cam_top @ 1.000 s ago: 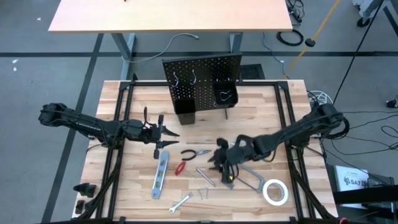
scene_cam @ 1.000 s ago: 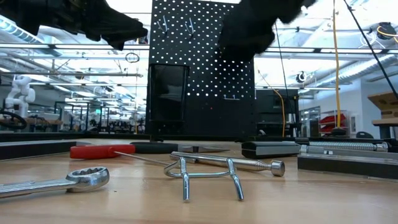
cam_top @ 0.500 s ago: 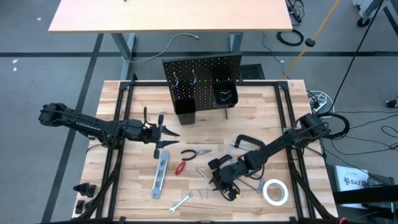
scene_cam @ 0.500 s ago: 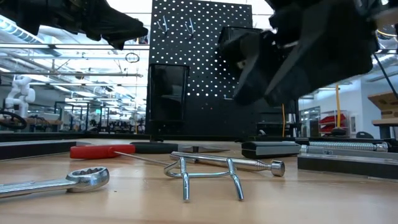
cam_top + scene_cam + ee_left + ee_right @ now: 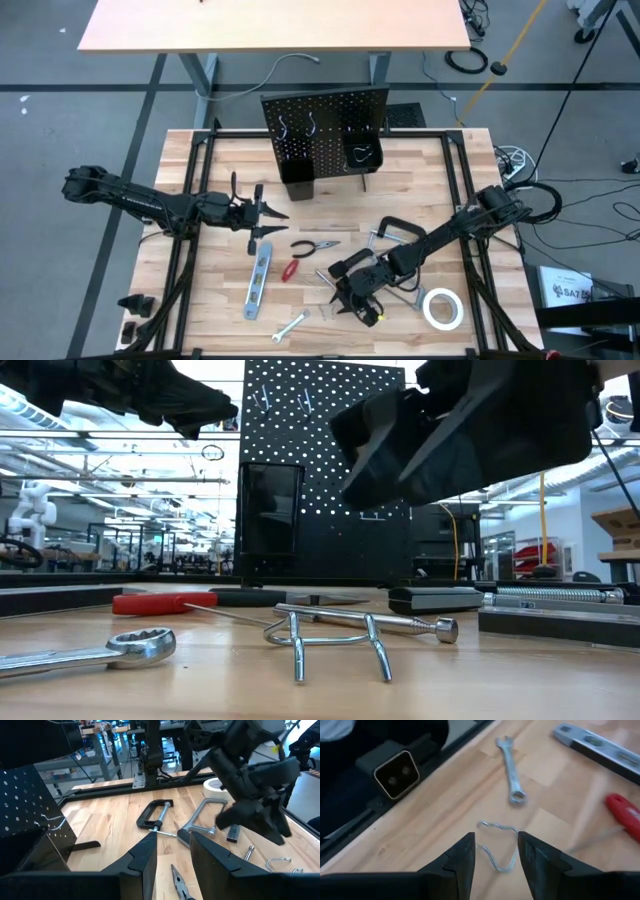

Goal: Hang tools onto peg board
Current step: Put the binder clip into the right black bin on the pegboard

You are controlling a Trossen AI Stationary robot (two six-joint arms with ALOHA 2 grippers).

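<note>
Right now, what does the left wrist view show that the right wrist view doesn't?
Only the left wrist view shows the black C-clamp, grey bar clamp, pliers, white tape roll and peg board. Only the right wrist view shows the silver wrench, blue-grey level and red-handled screwdriver. Both show the loose wire hook.

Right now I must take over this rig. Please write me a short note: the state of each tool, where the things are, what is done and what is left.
Left tool: open, empty, hovering left of the pliers.
Right tool: open, empty, low over a loose wire hook near the table's front.
On the table: level, screwdriver, wrench, C-clamp, bar clamp, tape.
Peg board: hooks carry no tool; what is in the bins cannot be seen.
Done: nothing hung yet.
Left: every tool.
</note>
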